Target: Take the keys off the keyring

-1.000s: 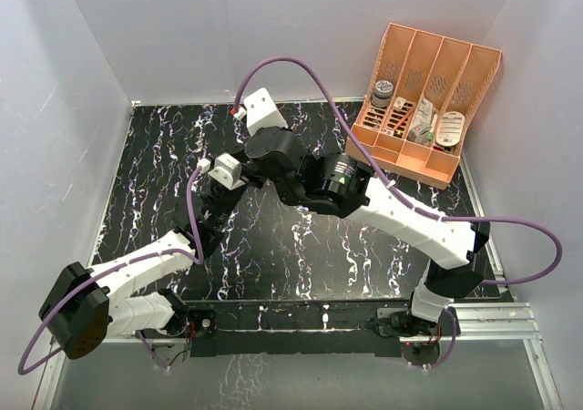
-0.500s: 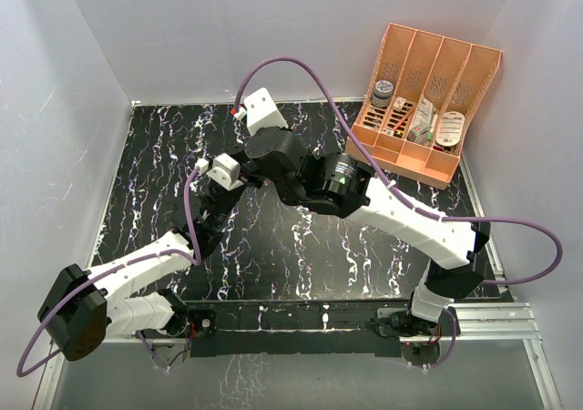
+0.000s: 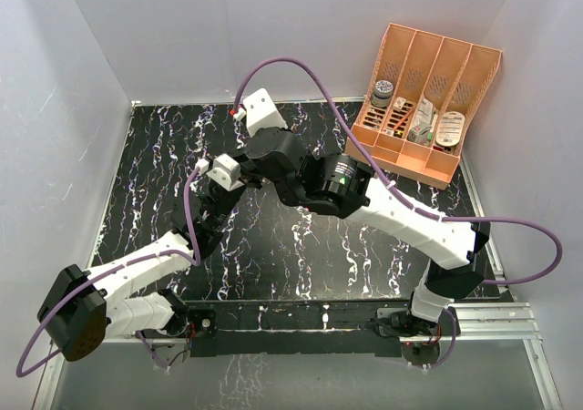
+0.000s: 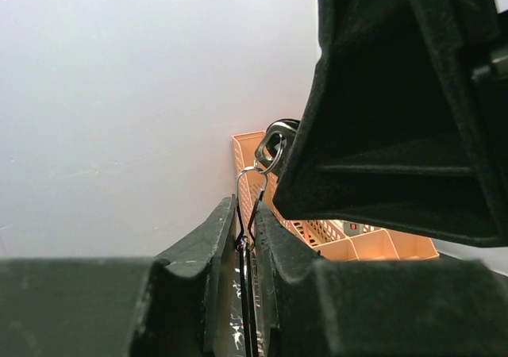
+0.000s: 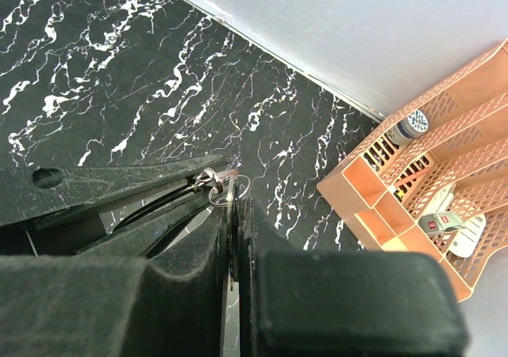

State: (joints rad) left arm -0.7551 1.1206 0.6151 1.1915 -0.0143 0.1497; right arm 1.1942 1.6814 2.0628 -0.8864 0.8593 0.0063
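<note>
Black marble-look table [image 3: 155, 155], flat and white-veined. At its far right corner, an orange plastic tray [image 3: 392, 59] with perforated walls and long narrow compartments. Above mid-table, matte black left gripper [image 4: 244, 214] pinched almost shut on the thin silvery wire keyring [image 4: 240, 186], up off the surface. Right gripper [image 5: 232, 206] closed to a slit on a flat metal blade among the keys [image 4: 274, 145], rounded grey head hooked on the wire.

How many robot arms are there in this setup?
2. The left arm comes up from the bottom left of the overhead view, the right arm from the bottom right.
</note>
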